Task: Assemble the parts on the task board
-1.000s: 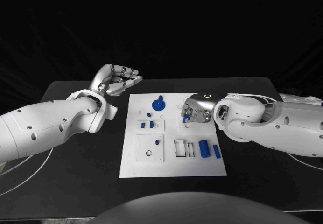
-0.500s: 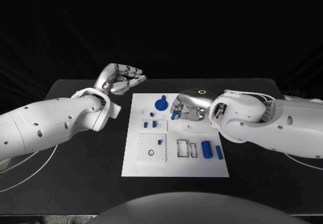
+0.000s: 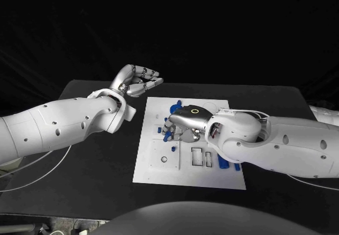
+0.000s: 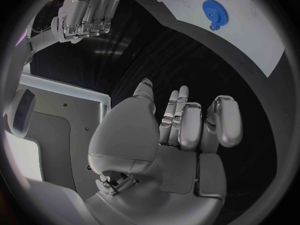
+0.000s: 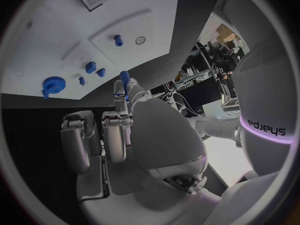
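Over the middle of the task board (image 3: pixel 159 166), the right hand (image 3: pixel 182 128) hangs with its fingers curled around a small blue peg (image 5: pixel 124 77), pinched at the fingertips as the right wrist view shows. Half a second ago this hand stood nearer the board's 3 o'clock side; it has since travelled toward the 9 o'clock side, although the head camera has also shifted, so part of that displacement is apparent only. The move suggests a carry phase: the peg is being brought toward the square plate at the board's left. At 12 o'clock on the board lies the blue gear (image 4: pixel 215 13), partly hidden by the hand in the head view. Toward 5 o'clock, blue cylinders (image 3: pixel 225 165) lie just beside rectangular recesses (image 3: pixel 194 155), and a small ring (image 3: pixel 164 158) sits in the square plate at about 7 o'clock. Well apart, beyond the board's 10 o'clock corner, the left hand (image 3: pixel 141 78) is raised over the black table (image 3: pixel 92 161), fingers curled in on nothing, as before.
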